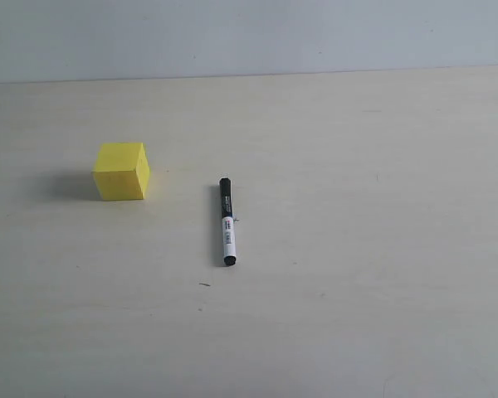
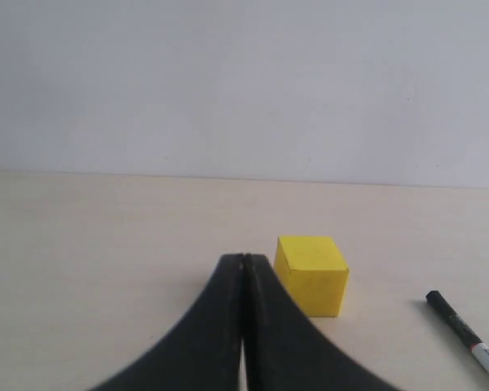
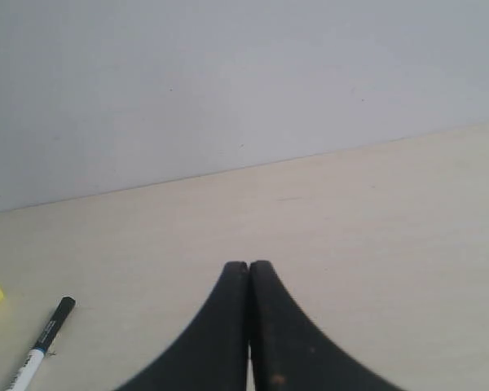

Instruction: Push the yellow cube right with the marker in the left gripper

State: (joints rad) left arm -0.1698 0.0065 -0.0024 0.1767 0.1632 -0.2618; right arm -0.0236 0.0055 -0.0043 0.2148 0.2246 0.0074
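From my console I see the marker (image 1: 227,221) lying flat on the table (image 1: 382,249), not in any grip. It is to the right of the yellow cube (image 1: 122,171) with bare tabletop between them, its black cap pointing away from the exterior camera. The left gripper (image 2: 244,262) has its fingers pressed together on nothing, and the cube sits well beyond and below their tips. The right gripper (image 3: 248,267) is likewise closed and empty, and neither arm shows in the exterior view. So I judge the step in hand to be picking up the marker. I would spread the left fingers, come down across the white barrel near its middle with the fingers square to its length, and close firmly enough that it cannot swivel. One end should stick out well past the fingertips. Then I would carry it low around to the cube's left face without brushing the cube, set the tip against the middle of that face, and push straight right, so the cube slides rather than turns. Counted: one yellow cube, one marker, two grippers.
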